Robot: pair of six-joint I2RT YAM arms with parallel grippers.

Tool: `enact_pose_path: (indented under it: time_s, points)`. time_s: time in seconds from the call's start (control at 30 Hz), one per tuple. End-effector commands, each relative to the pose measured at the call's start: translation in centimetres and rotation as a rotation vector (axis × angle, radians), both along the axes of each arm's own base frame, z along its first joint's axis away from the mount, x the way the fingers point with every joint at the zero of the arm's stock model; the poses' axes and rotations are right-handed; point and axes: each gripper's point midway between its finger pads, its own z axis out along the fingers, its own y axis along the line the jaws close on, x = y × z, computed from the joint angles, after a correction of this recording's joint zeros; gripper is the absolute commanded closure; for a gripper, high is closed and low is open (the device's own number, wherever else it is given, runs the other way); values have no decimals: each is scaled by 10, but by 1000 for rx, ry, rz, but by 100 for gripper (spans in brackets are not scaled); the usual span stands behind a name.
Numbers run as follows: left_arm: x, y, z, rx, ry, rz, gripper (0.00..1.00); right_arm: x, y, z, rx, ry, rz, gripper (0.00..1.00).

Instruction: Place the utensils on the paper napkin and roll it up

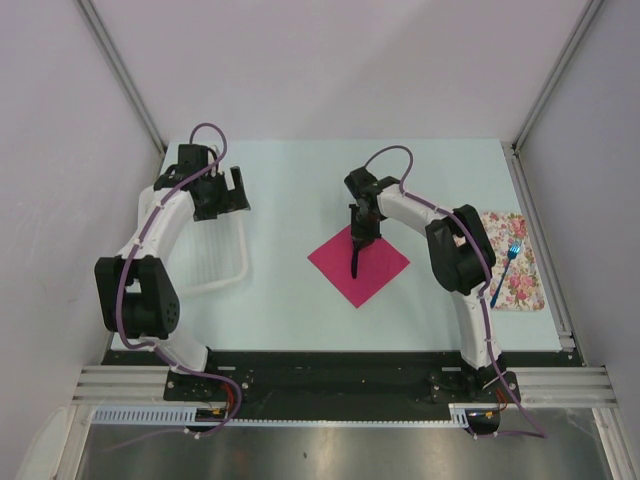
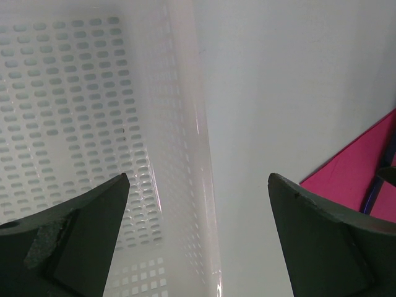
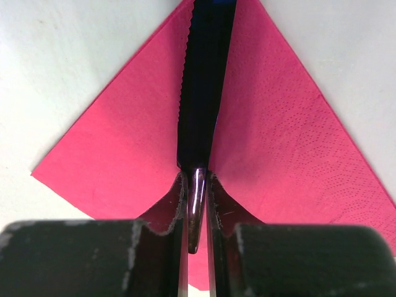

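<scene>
The paper napkin (image 1: 372,272) is a magenta-pink square lying as a diamond mid-table. My right gripper (image 1: 360,236) hangs over its upper half, shut on the handle of a dark blue knife (image 1: 356,258) that points toward the arm bases. In the right wrist view the knife (image 3: 204,93) has a serrated edge and runs along the napkin (image 3: 124,148), its handle pinched at the gripper (image 3: 197,179). A blue fork (image 1: 505,268) lies on the floral tray. My left gripper (image 1: 235,190) is open and holds nothing, over the basket's right wall (image 2: 185,154). The napkin's corner (image 2: 352,173) shows at the right of the left wrist view.
A white perforated basket (image 1: 225,275) stands at the left under the left arm. The floral-patterned tray (image 1: 528,288) sits at the table's right edge. Metal frame posts and grey walls close in the table on three sides.
</scene>
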Motion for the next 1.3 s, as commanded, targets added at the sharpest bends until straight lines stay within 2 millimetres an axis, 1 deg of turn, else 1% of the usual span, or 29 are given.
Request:
enact_pose_path:
  time_s: [0.0,0.1,0.13,0.17,0.33,0.43,0.47,0.5,0.53,0.57,0.6,0.63,0.67,0.7,0.73,0.77,0.8,0.83,0.87,0.9,0.93,0.97,1.0,1.03,1.1,1.13,1.2,1.23,1.27]
  points:
    - [4,-3,8,1,-26,-22,0,-7,4,-8,18,37,-14,100]
    - [3,-3,7,-1,-21,-21,0,-11,2,-11,8,46,-19,78]
    - [3,-4,7,-3,-21,-22,0,-12,0,-11,3,48,-25,63]
    - [3,-3,7,-2,-19,-22,0,-13,-1,-11,2,49,-25,59]
    - [4,-4,11,-7,-31,-25,0,-2,4,4,32,16,-33,51]
    - [9,-7,26,-11,-74,-43,0,15,6,37,71,-60,-20,50]
    - [11,-7,32,-9,-93,-49,1,22,1,46,79,-84,-25,50]
    - [15,-9,43,-13,-133,-66,0,26,-2,55,90,-104,-27,49]
    - [17,-10,51,-13,-159,-80,0,29,-5,75,103,-153,-8,47]
    - [19,-11,58,-15,-182,-90,0,36,-16,84,106,-184,-23,46]
    - [23,-15,73,-22,-232,-120,0,36,-25,90,97,-205,-24,45]
    - [25,-17,80,-26,-257,-135,1,38,-36,110,103,-258,-16,44]
    - [26,-20,87,-32,-281,-152,0,42,-45,121,104,-298,-14,44]
    - [29,-24,98,-43,-321,-180,0,42,-67,120,88,-304,-39,43]
    - [29,-28,107,-50,-351,-195,0,43,-79,127,81,-325,-46,42]
    - [30,-30,113,-57,-372,-210,0,43,-94,150,79,-395,-29,42]
    - [31,-36,122,-71,-407,-243,0,45,-122,154,67,-408,-66,40]
    - [30,-39,129,-77,-433,-260,1,39,-139,154,51,-409,-76,39]
    - [30,-42,134,-75,-454,-279,0,34,-158,168,37,-446,-77,39]
    - [31,-44,139,-75,-480,-292,0,32,-188,173,28,-456,-120,39]
    - [31,-46,143,-75,-495,-307,0,25,-207,168,16,-444,-140,39]
    - [31,-48,146,-69,-509,-323,0,15,-223,177,5,-464,-129,39]
    - [33,-49,151,-68,-528,-327,0,8,-231,176,0,-458,-124,39]
    - [34,-50,152,-68,-533,-330,0,-1,-266,167,-23,-430,-194,38]
    - [37,-51,153,-65,-539,-337,0,-20,-292,160,-67,-392,-192,39]
    - [38,-52,154,-63,-542,-338,0,-33,-312,151,-70,-346,-254,39]
    - [40,-52,152,-58,-543,-337,0,-44,-333,139,-81,-299,-295,42]
    - [41,-51,150,-57,-539,-333,0,-53,-351,132,-80,-265,-352,44]
    - [42,-51,149,-60,-537,-328,0,-58,-356,125,-71,-241,-371,47]
